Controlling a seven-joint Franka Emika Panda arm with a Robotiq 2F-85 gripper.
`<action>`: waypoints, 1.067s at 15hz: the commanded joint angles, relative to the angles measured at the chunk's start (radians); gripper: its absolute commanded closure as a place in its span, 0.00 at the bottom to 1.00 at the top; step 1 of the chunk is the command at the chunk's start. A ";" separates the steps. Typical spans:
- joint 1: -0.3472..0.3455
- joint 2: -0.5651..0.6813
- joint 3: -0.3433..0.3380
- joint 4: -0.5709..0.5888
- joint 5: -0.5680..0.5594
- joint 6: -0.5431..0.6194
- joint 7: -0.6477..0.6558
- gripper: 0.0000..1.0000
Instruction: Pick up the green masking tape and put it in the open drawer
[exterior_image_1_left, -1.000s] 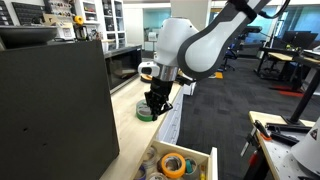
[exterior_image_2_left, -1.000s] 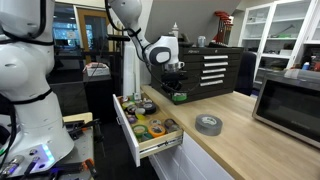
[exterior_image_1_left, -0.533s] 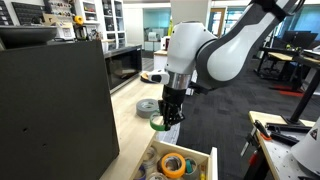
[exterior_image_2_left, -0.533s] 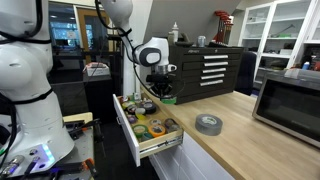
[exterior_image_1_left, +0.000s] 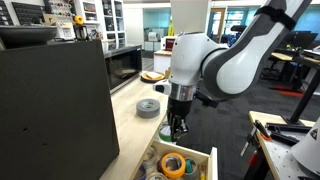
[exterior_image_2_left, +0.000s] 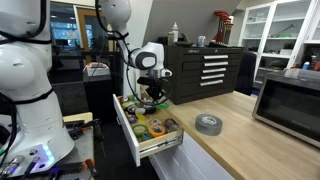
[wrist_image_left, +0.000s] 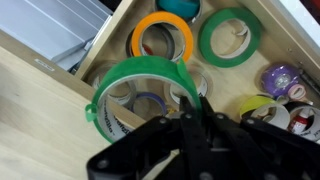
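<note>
My gripper (wrist_image_left: 188, 118) is shut on the rim of the green masking tape (wrist_image_left: 135, 78), a thin green ring. I hold it just above the open drawer (wrist_image_left: 110, 35). In the exterior views the gripper (exterior_image_1_left: 178, 127) (exterior_image_2_left: 150, 98) hangs over the drawer (exterior_image_1_left: 208, 158) (exterior_image_2_left: 128, 132), at its edge next to the wooden counter. The drawer holds several tape rolls: an orange one (wrist_image_left: 164, 35), a green one (wrist_image_left: 229, 36), a purple one (wrist_image_left: 279, 78) and a yellow-green one (wrist_image_left: 262, 106).
A grey tape roll (exterior_image_1_left: 148, 107) (exterior_image_2_left: 208, 124) lies on the wooden counter (exterior_image_2_left: 240, 145). A black tool chest (exterior_image_2_left: 205, 70) and a microwave (exterior_image_2_left: 290, 98) stand on the counter. My own white base (exterior_image_2_left: 25, 90) stands nearby.
My gripper has carried the green tape from above the counter across to the open drawer and lowered it toward the drawer.
</note>
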 joint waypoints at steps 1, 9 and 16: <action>0.016 0.014 -0.008 -0.035 -0.011 0.069 0.078 0.93; 0.021 0.176 -0.038 -0.051 -0.101 0.293 0.111 0.93; 0.026 0.332 -0.064 -0.001 -0.169 0.389 0.140 0.93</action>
